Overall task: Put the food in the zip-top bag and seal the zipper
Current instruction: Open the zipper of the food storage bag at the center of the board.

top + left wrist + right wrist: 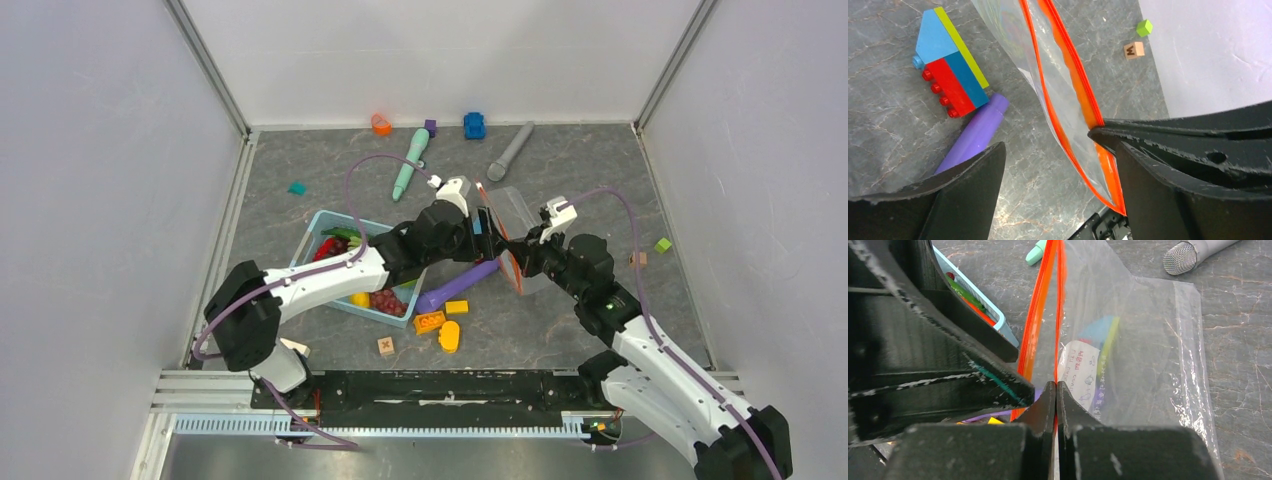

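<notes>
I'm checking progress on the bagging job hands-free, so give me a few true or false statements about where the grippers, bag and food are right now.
1. The right gripper is shut on the zipper. True.
2. The left gripper is shut. False: its jaws stand open at the mouth edge of the zip-top bag.
3. The grape bunches are inside the bag. False: they lie in the blue basket.
4. A grey microphone lies on the table beyond the bag. True.
</notes>
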{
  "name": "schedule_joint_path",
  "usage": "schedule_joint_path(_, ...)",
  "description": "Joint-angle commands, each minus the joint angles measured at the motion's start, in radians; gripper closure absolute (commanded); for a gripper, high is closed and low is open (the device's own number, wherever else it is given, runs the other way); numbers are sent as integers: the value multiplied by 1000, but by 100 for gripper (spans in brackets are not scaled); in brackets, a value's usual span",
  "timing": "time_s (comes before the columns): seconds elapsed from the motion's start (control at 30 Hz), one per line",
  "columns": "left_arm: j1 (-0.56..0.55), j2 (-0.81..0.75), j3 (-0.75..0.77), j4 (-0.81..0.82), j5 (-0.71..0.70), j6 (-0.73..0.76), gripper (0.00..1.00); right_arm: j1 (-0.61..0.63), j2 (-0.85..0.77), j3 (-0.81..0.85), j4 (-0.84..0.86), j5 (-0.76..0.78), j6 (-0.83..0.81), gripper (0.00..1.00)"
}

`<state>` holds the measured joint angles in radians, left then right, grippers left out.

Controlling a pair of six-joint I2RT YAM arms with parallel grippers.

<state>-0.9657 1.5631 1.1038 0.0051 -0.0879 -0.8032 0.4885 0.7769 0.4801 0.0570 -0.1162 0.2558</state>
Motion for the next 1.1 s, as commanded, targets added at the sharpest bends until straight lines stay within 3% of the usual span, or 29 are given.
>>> schedule_joint_path(0.0,-23,43,85,-84,-137,38,18,4,-28,17,-10,-6,-23,100)
schedule_joint_path(0.1,-35,58,100,-117,-166,39,24,4,-33,21,-22,12,-30,100)
schedule_joint_path(0.4,-46,100,128,-107,-183,32,29,5,-42,30,-27,-29,-26,100)
schedule_joint_path(0.47,-46,115,142,-105,-185,29,41,5,-49,29,-35,-18,-34,100)
schedule_joint_path(0.57,-48,125,159,-99,-193,33,73,5,-46,31,-53,32,-39,99)
schedule_joint_path(0.67,-48,132,182,-109,-178,48,95,5,-22,31,-79,55,-41,83)
schedule_joint_path(0.7,-49,133,187,-108,-164,52,98,6,-9,32,-79,55,-44,78)
schedule_joint_path(0.9,-80,122,194,-103,-142,70,98,5,94,63,-65,62,-56,47)
schedule_joint_path(1.07,-111,96,186,-102,-131,65,98,7,121,55,7,154,-32,38)
